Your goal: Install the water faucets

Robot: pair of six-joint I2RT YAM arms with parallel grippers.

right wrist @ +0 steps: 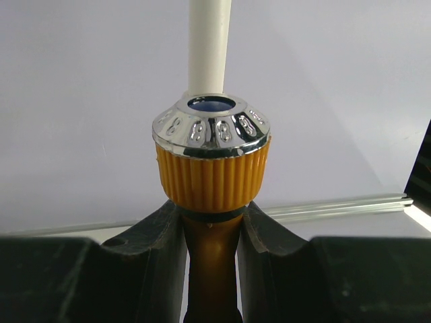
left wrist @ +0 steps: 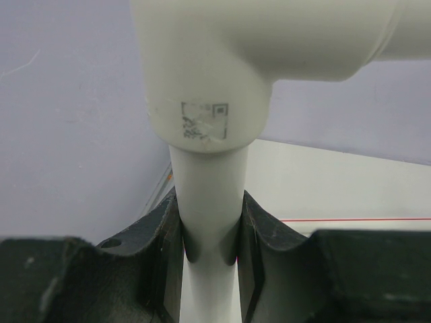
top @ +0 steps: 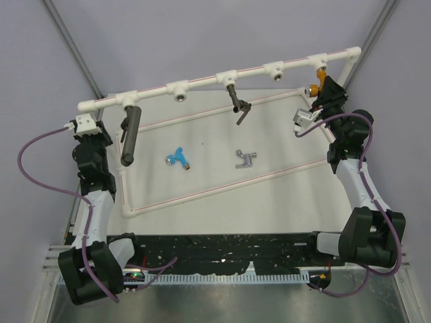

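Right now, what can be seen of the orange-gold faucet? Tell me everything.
The orange-gold faucet has a ribbed orange knob, plastic by its look, capped by a chrome ring with embossed marks and a blue centre; below come a black ring and a darker gold stem. The right gripper is shut on that stem. In the top view it sits at the rightmost socket of the white pipe; whether it is threaded in cannot be told.

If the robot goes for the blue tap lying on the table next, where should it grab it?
Probably the blue faucet across its middle, coming straight down from above. It lies flat on the table with nothing close beside it, and its metal end is best left free for screwing in.
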